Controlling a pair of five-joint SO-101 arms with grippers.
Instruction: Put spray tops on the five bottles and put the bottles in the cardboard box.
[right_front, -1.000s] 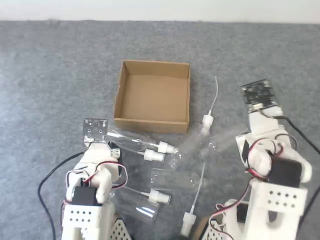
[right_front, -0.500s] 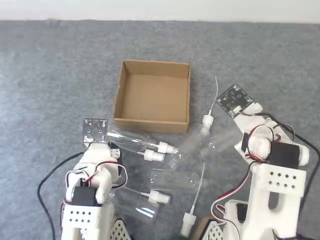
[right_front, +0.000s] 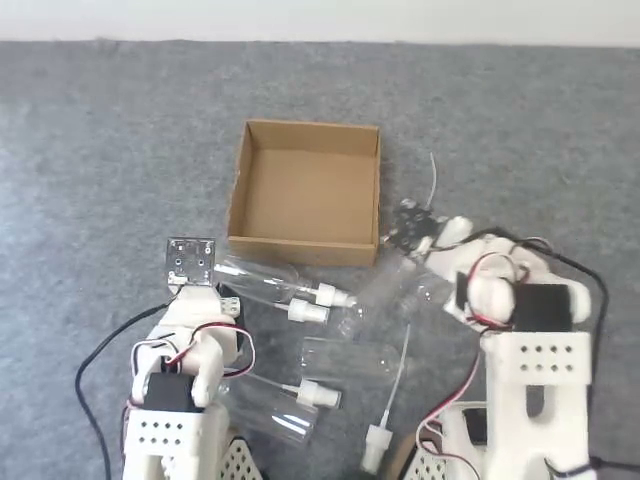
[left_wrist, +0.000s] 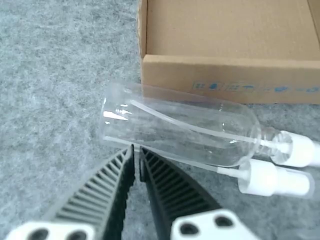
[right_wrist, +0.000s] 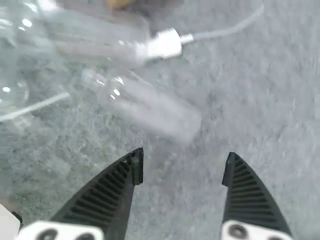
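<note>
The open cardboard box (right_front: 310, 190) stands mid-table with nothing in it. Several clear bottles lie in front of it. One capped bottle (left_wrist: 180, 130) lies against the box front (left_wrist: 230, 75), its white spray top (left_wrist: 297, 150) beside a second spray top (left_wrist: 275, 180). My left gripper (left_wrist: 136, 150) is shut just short of that bottle's base, seen from above as the left gripper (right_front: 190, 262). My right gripper (right_wrist: 183, 167) stands open over a topless bottle (right_wrist: 145, 102); beyond it lies a spray top (right_wrist: 162, 44) with its tube. From above, the right wrist (right_front: 420, 228) sits off the box's front right corner.
An uncapped bottle (right_front: 345, 357) lies between the arms. Another uncapped bottle (right_front: 270, 410) lies by the left arm's base. A loose spray top (right_front: 378, 440) with a long tube lies at the front edge. Grey carpet covers the table.
The right arm has swung left and tipped down over the bottles by the box's front right corner. The left arm and the bottles have not moved.
</note>
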